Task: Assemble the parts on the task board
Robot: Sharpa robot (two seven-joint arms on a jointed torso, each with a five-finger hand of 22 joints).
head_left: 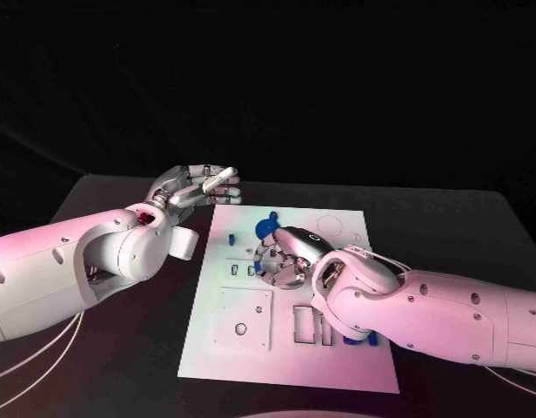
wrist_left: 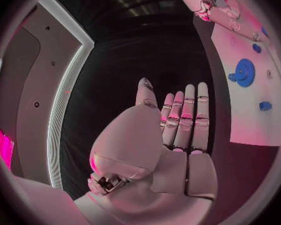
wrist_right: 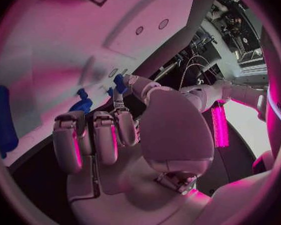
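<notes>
The white task board (head_left: 333, 359) lies in the middle of the black table. A blue gear (head_left: 267, 228) stands near its far edge, and a small blue peg (head_left: 233, 237) sits to the gear's left. My right hand (head_left: 285, 259) hovers low over the board just in front of the gear, fingers curled. Its thumb and a finger pinch a small blue part (wrist_right: 120, 83) close to the board (wrist_right: 47, 60). My left hand (head_left: 197, 186) is raised beyond the board's far left corner, fingers straight and together, holding nothing. The gear (wrist_left: 243, 72) also shows in the left wrist view.
More blue parts lie on the board: a long peg (wrist_right: 3, 117), a piece (wrist_right: 83, 104) near the curled fingers, and some (head_left: 358, 340) partly under my right forearm. Rectangular cut-outs (head_left: 304, 324) mark the board's near half. Dark table surrounds the board.
</notes>
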